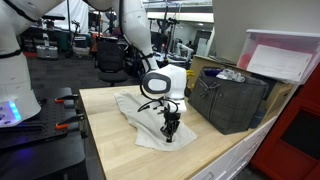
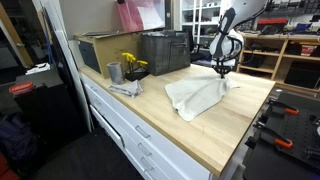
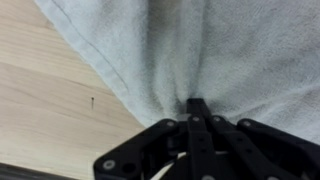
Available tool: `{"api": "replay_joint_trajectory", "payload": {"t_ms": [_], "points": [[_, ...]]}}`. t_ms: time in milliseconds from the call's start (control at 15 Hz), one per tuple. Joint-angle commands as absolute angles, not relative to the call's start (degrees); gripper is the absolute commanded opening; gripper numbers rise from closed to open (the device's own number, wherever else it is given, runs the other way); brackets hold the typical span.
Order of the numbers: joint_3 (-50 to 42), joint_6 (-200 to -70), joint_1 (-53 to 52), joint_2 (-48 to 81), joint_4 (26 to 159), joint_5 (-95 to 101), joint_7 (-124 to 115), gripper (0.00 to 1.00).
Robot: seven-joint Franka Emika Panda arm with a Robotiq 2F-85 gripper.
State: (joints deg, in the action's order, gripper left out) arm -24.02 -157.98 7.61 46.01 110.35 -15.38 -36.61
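Observation:
A white towel (image 1: pixel 140 122) lies rumpled on the light wooden tabletop (image 1: pixel 110 140); it also shows as a pale cloth (image 2: pixel 195 95) in both exterior views. My gripper (image 1: pixel 170 132) points straight down onto the towel's near right part, and the cloth rises into a small peak under it. In the wrist view the black fingers (image 3: pixel 199 112) are pressed together, and the towel (image 3: pixel 200 50) puckers into folds that run to their tip. The gripper (image 3: pixel 198 104) is shut on a pinch of the towel.
A dark grey crate (image 1: pixel 230 98) stands right of the gripper, with a white box (image 1: pixel 280 55) behind it. Along the wall stand a crate (image 2: pixel 165 52), a cardboard box (image 2: pixel 100 50), yellow-handled tools (image 2: pixel 132 64) and a metal cup (image 2: pixel 114 72). The counter edge (image 2: pixel 180 140) lies close to the towel.

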Motion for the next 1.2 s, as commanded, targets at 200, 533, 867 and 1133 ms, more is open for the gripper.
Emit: {"api": "replay_joint_trajectory", "payload": {"t_ms": [200,533,867,1133], "points": [[-25.0,-163.2,2.5,41.0,115.5,-13.8,-37.5,0.0],[-21.7,-159.5,4.7,42.2,114.5,-15.9,-37.2,0.0],[-20.2,-157.0,7.7,45.2,112.2,-17.6,-38.1,0.0],[-21.9,-157.8,7.6,47.3,110.9,-16.8,-40.4,0.0]]}}
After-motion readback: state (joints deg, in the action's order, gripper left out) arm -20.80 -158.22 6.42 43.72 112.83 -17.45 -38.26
